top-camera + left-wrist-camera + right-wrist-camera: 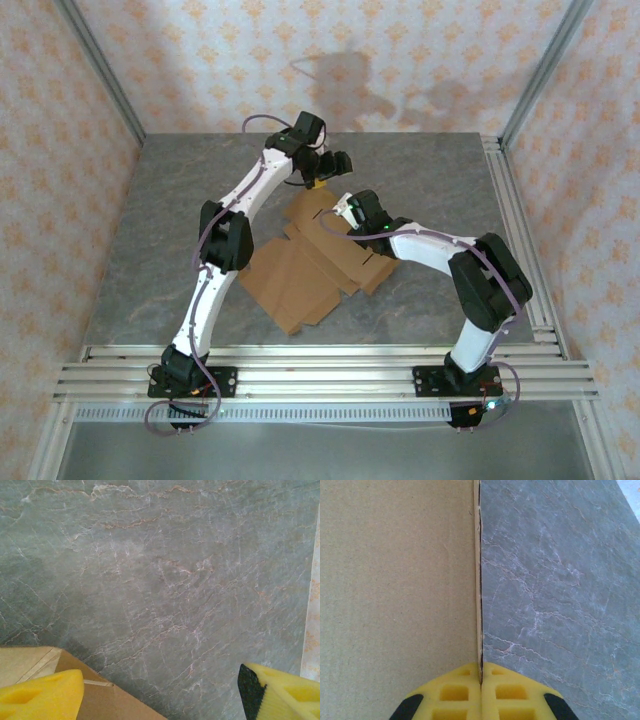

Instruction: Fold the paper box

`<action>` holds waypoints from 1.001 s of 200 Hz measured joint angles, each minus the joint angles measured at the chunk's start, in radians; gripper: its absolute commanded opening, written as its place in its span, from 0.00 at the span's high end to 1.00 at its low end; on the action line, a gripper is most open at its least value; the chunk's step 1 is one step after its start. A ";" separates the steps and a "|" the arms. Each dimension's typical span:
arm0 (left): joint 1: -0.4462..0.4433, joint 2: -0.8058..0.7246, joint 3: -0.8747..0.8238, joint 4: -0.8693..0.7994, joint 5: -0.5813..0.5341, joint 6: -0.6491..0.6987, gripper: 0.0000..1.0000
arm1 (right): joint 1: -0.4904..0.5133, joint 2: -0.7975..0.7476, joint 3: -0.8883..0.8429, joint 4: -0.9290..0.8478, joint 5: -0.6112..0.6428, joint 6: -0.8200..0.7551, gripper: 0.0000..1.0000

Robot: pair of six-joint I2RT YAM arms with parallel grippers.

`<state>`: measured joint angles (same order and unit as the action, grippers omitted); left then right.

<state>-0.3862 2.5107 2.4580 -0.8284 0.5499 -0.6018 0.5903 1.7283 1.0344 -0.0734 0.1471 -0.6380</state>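
The paper box (pixel 300 275) is a flat, creased brown cardboard sheet lying mid-table. My right gripper (pixel 345 208) is at its far right part. In the right wrist view its yellow fingers (pixel 455 692) are shut on the thin edge of a cardboard panel (pixel 395 580), which runs straight out from between them (pixel 481 676). My left gripper (pixel 322 178) hovers at the sheet's far end. It is open (pixel 161 692), with nothing between the fingers. A corner of the cardboard (pixel 102 700) lies beside its left finger (pixel 45 695).
The grey marble table (pixel 170 220) stretches beyond the sheet on all sides. Aluminium rails run along the front edge (pixel 320 365) and the right side (pixel 520 230). Patterned walls (pixel 60 150) close in the left, back and right.
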 measured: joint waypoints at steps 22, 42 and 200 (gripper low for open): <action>-0.005 0.000 -0.012 -0.006 0.000 -0.002 0.19 | 0.000 0.001 0.000 0.000 0.014 0.000 1.00; -0.011 0.000 -0.028 -0.014 0.001 -0.002 0.21 | 0.000 0.005 0.002 0.003 0.015 0.000 1.00; -0.046 -0.034 -0.105 -0.043 0.023 -0.054 0.86 | 0.000 0.023 0.032 0.010 0.026 0.000 1.00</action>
<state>-0.4324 2.4771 2.3531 -0.8715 0.5732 -0.6559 0.5903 1.7508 1.0660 -0.0631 0.1726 -0.6384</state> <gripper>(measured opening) 0.206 0.048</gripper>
